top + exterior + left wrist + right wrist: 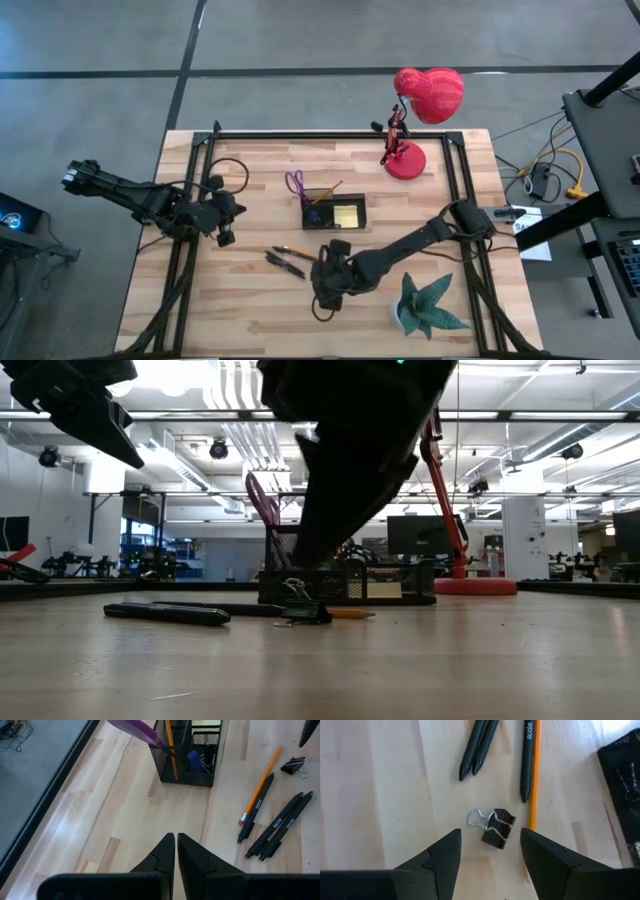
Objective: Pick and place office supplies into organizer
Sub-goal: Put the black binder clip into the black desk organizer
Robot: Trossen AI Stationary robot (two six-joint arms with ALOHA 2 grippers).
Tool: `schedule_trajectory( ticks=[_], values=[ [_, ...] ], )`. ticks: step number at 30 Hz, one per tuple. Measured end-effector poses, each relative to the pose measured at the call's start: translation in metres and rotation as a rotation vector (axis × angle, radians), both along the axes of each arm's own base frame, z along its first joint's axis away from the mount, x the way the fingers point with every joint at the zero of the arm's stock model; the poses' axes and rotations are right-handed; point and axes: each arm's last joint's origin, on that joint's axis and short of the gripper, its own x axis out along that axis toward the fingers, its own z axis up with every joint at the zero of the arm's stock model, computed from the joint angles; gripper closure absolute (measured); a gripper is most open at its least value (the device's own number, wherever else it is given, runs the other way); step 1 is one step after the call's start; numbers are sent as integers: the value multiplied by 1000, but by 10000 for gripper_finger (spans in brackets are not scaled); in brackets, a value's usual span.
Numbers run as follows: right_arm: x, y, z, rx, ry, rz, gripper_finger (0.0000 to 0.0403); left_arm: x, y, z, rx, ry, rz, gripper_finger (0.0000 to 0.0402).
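My right gripper (490, 835) is open and points down over a small black binder clip (496, 828) that lies on the table between and just ahead of its fingers, untouched. Beside the clip lie an orange pencil (534, 780) and three dark pens (479, 745). The black mesh organizer (335, 211) stands mid-table. Purple-handled scissors (295, 183) and a pencil stand in it, and a yellow sticky-note pad (347, 214) lies inside. My left gripper (175, 851) is shut and hovers left of the organizer.
A red desk lamp (415, 125) stands behind the organizer near the far edge. A green paper plant (428, 306) sits at the near right. Black frame rails (195, 190) run along the table's left, far and right sides. Bare wood lies in front of the pens.
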Motion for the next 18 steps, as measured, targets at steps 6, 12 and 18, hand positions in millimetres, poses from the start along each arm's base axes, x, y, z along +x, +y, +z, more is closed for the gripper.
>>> schedule_trajectory(
  ticks=[6, 12, 18],
  values=[
    [4, 1, -10, -9, 2, 30, 209, 0, 0, 0, -3, -3, 4, 397],
    [5, 0, -17, -14, 20, 30, 209, 0, 0, 0, -4, -4, 4, 397],
    [7, 2, -28, -18, 31, 31, 215, 0, 0, 0, -6, -7, 4, 397]
  ],
)
